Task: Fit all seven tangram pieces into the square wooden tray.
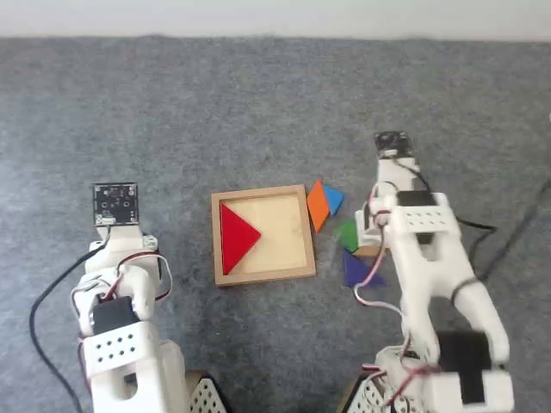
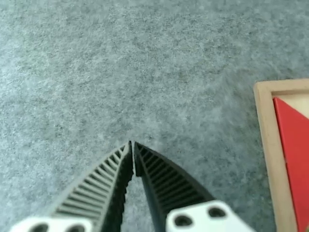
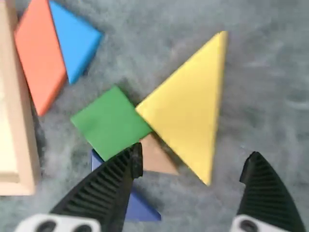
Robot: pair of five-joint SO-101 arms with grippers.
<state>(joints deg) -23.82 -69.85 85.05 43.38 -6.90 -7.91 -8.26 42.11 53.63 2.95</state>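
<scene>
The tray (image 1: pixel 263 277) lies in the middle of the counter (image 1: pixel 258 103). Only the red triangle (image 1: pixel 235 237) is inside it, with its long edge against the wall on the left arm's side. I judge this placing sensible, because it leaves the rest of the tray free as one open area. Six pieces lie outside, all beside the tray on the right arm's side, so the task is near its beginning.

The right fingers (image 3: pixel 193 162) are wide open and hold nothing. They hang over the yellow triangle (image 3: pixel 190 111), one finger at each side of a sharp corner of it. It seems the arm is prepared to take this piece, probably because it is the partner of the red one. The room here is small. The green square (image 3: pixel 110 121) touches a short edge of the yellow triangle, and the tan triangle (image 3: pixel 157 158) lies in the corner between them. One finger is above the tan one and the dark blue triangle (image 3: pixel 137 208), so in coming down it could press on a neighbour in place of the counter. The orange piece (image 3: pixel 39 67) and the blue triangle (image 3: pixel 72 46) lie together near the tray wall, apart from the yellow one.

The left fingers (image 2: pixel 132 145) are closed and empty over bare counter, apart from the tray, so they do not block the way
</scene>
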